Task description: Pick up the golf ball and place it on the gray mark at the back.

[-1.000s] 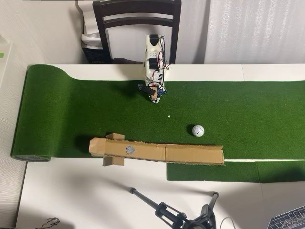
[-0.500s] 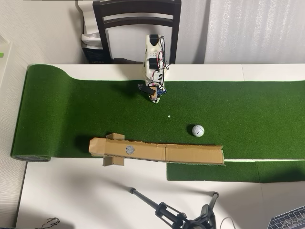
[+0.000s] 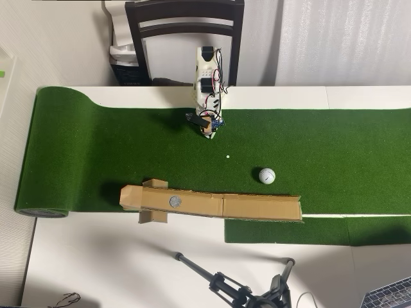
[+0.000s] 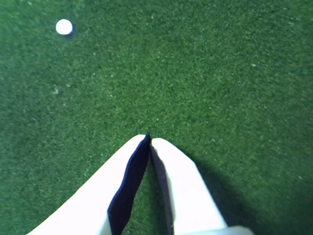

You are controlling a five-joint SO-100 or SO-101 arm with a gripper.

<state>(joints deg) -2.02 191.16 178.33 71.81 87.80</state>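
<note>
Home room: dining chair [image 3: 184,25], curtains [image 3: 340,42], putting mat [image 3: 128,147].

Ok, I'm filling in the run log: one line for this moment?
end effector: shut, empty, over turf | golf ball: on turf, untouched | gray mark: on cardboard strip, vacant | stage: pick not begun

Green turf [image 3: 115,141] spreads under my jaws across the white bench [image 3: 96,256]. A tiny white dot [image 3: 227,156] lies just ahead of them. Farther off sits a long cardboard ramp [image 3: 257,206]; beyond it, a black tripod [image 3: 237,292]. Behind me stands a dark chair [image 3: 185,19].
</note>
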